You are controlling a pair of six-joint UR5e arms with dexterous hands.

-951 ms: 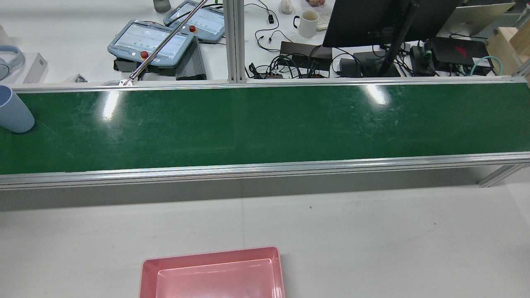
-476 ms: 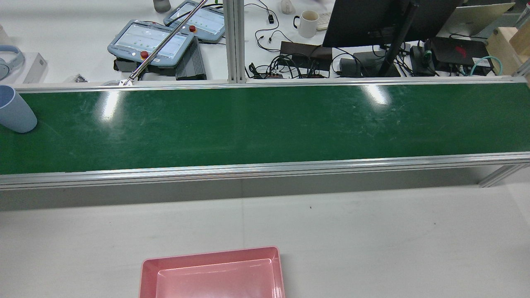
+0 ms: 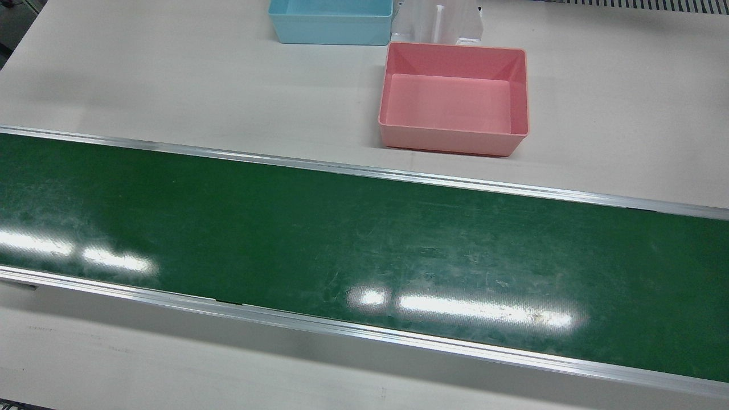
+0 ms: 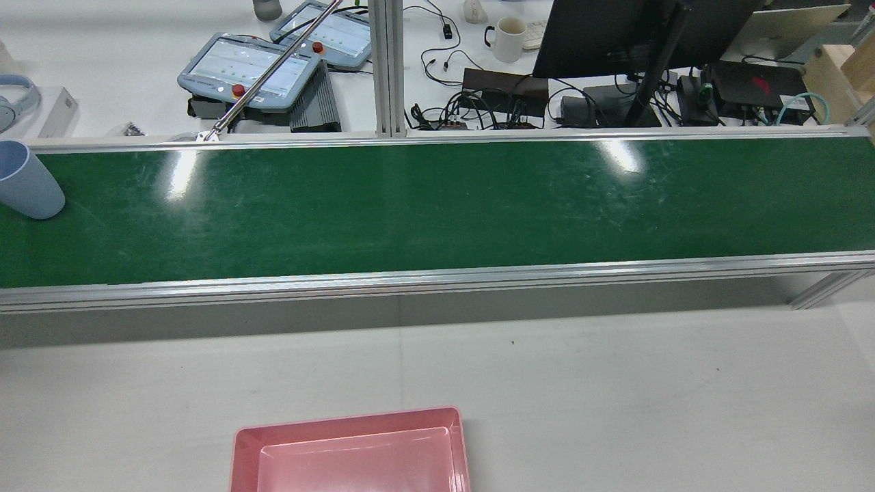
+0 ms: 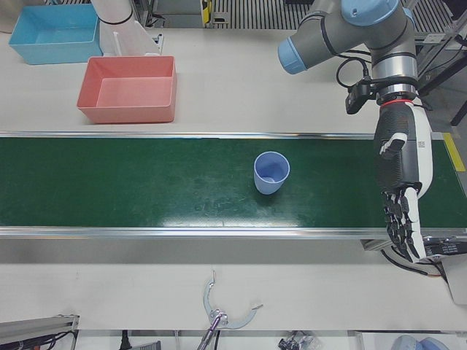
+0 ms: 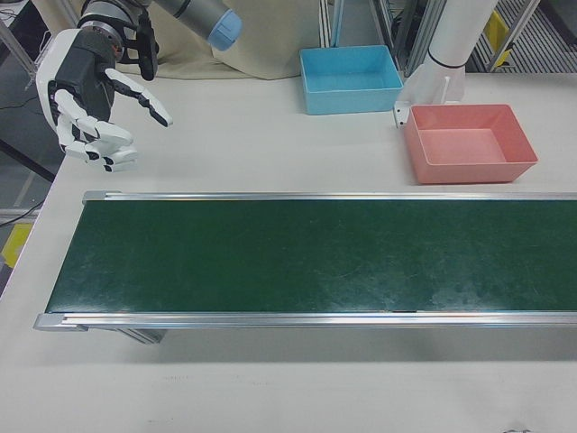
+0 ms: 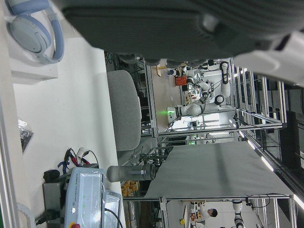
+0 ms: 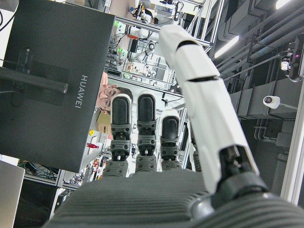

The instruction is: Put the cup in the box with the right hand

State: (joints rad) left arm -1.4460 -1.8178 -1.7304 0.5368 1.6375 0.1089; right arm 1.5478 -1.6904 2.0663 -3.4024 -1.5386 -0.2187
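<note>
A light blue cup point(image 5: 271, 173) stands upright on the green conveyor belt point(image 4: 437, 205), at the far left edge point(image 4: 27, 181) of the rear view. The empty pink box point(image 3: 454, 141) sits on the white table beside the belt, also seen in the right-front view point(image 6: 469, 171). My right hand point(image 6: 86, 99) hangs open above the table past the belt's far end, away from cup and box, holding nothing. My left hand point(image 5: 401, 189) is open, fingers pointing down over the belt's edge, with the cup well clear of it.
A blue box point(image 3: 330, 35) stands behind the pink one near an arm pedestal. Beyond the belt lie teach pendants point(image 4: 249, 68), cables, a white mug point(image 4: 509, 37) and a monitor. A metal tool point(image 5: 219, 315) lies on the operators' side.
The cup has drifted slightly rightward along the belt in the rear view. A person's hand by the white mug has gone from view.
</note>
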